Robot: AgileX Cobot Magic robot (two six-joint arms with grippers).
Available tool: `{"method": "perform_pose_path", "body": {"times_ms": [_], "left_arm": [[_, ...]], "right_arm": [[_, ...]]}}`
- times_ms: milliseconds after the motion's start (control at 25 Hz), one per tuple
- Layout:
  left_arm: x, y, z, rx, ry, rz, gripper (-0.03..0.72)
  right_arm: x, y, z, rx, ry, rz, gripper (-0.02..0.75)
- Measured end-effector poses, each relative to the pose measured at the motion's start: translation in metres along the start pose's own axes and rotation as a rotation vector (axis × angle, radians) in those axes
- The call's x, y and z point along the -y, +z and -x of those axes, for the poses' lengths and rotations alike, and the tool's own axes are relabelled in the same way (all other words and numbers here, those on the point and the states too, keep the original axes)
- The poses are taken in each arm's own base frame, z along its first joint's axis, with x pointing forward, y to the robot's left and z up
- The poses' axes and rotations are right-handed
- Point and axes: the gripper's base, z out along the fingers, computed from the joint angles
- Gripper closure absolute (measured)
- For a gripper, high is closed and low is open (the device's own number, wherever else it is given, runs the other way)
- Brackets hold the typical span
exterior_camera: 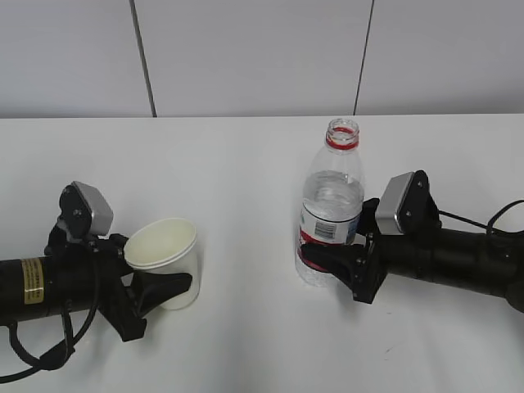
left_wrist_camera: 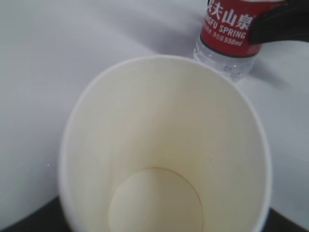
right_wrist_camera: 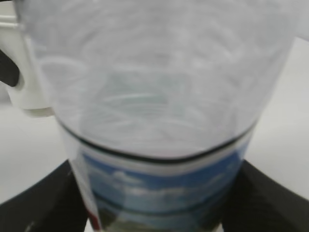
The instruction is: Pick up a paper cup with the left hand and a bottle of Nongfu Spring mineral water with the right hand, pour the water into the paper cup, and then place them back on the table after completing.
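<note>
- Paper cup (exterior_camera: pixel 166 258): white, empty, dry inside as the left wrist view shows; it sits on or just above the worktop (exterior_camera: pixel 246 164), left of centre, tilted with its mouth leaning toward the arm. Whether its base touches the surface cannot be told. Judged held this way to receive the pour.
- Nongfu Spring bottle (exterior_camera: pixel 332 205): clear plastic, uncapped, red neck ring, red and blue label, upright right of centre, well apart from the cup. Water (exterior_camera: pixel 333 196) fills it to the shoulder. Upright carriage keeps the open mouth from spilling until the pour.
- Left end effector (exterior_camera: pixel 160 288): black fingers set either side of the cup's lower wall, clamped on it.
- Right end effector (exterior_camera: pixel 327 260): black fingers closed around the bottle's labelled lower body; the right wrist view shows them flanking the label.
- Status, judged: both items gripped, pour not yet begun.
</note>
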Motion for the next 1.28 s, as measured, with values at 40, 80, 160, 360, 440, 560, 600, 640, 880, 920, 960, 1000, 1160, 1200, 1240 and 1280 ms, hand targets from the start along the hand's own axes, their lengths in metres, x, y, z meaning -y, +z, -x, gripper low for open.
{"method": "perform_pose_path", "body": {"times_ms": [40, 80, 160, 360, 440, 560, 600, 640, 880, 920, 960, 1000, 1160, 1200, 1240, 1280], "left_arm": [[-0.001, 0.0, 0.002, 0.005, 0.001, 0.0, 0.314], [-0.002, 0.0, 0.005, 0.005, 0.003, 0.002, 0.314], [-0.004, 0.001, 0.008, -0.01, 0.011, 0.0, 0.314], [-0.009, 0.007, 0.02, -0.035, 0.035, -0.049, 0.314], [-0.012, 0.01, 0.026, -0.034, 0.037, -0.071, 0.316], [-0.015, 0.014, 0.035, -0.041, 0.057, -0.123, 0.317], [-0.015, 0.015, 0.037, -0.047, 0.065, -0.141, 0.316], [-0.015, 0.017, 0.04, -0.057, 0.079, -0.165, 0.316], [-0.02, 0.021, 0.049, -0.095, 0.104, -0.205, 0.316], [-0.021, 0.021, 0.05, -0.099, 0.11, -0.201, 0.316], [-0.022, 0.022, 0.05, -0.106, 0.114, -0.193, 0.316], [-0.023, 0.022, 0.05, -0.111, 0.115, -0.186, 0.316], [-0.027, 0.022, 0.05, -0.132, 0.124, -0.16, 0.316], [-0.027, 0.022, 0.05, -0.132, 0.124, -0.16, 0.316], [-0.026, 0.022, 0.05, -0.131, 0.123, -0.161, 0.316], [-0.026, 0.022, 0.05, -0.127, 0.123, -0.165, 0.316]], "right_arm": [[0.001, 0.0, 0.0, 0.0, 0.005, -0.011, 0.223], [0.002, 0.0, 0.0, -0.002, 0.008, -0.018, 0.224], [0.002, 0.0, 0.0, -0.001, 0.015, -0.025, 0.225], [0.005, 0.001, 0.0, -0.001, 0.016, -0.031, 0.248], [0.01, 0.004, 0.002, 0.0, 0.011, -0.037, 0.251], [0.019, 0.01, 0.005, -0.001, 0.006, -0.045, 0.253], [0.022, 0.012, 0.007, 0.006, -0.004, -0.044, 0.253], [0.024, 0.013, 0.009, 0.009, -0.015, -0.042, 0.253], [0.04, 0.024, 0.024, 0.025, -0.093, -0.008, 0.255], [0.043, 0.026, 0.025, 0.015, -0.105, -0.004, 0.255], [0.046, 0.028, 0.026, 0.002, -0.12, 0.001, 0.255], [0.049, 0.029, 0.028, -0.009, -0.132, 0.004, 0.255], [0.063, 0.036, 0.037, -0.057, -0.205, 0.029, 0.255], [0.066, 0.038, 0.039, -0.068, -0.219, 0.036, 0.255], [0.069, 0.04, 0.042, -0.08, -0.233, 0.044, 0.256], [0.072, 0.041, 0.044, -0.092, -0.249, 0.054, 0.256]]}}
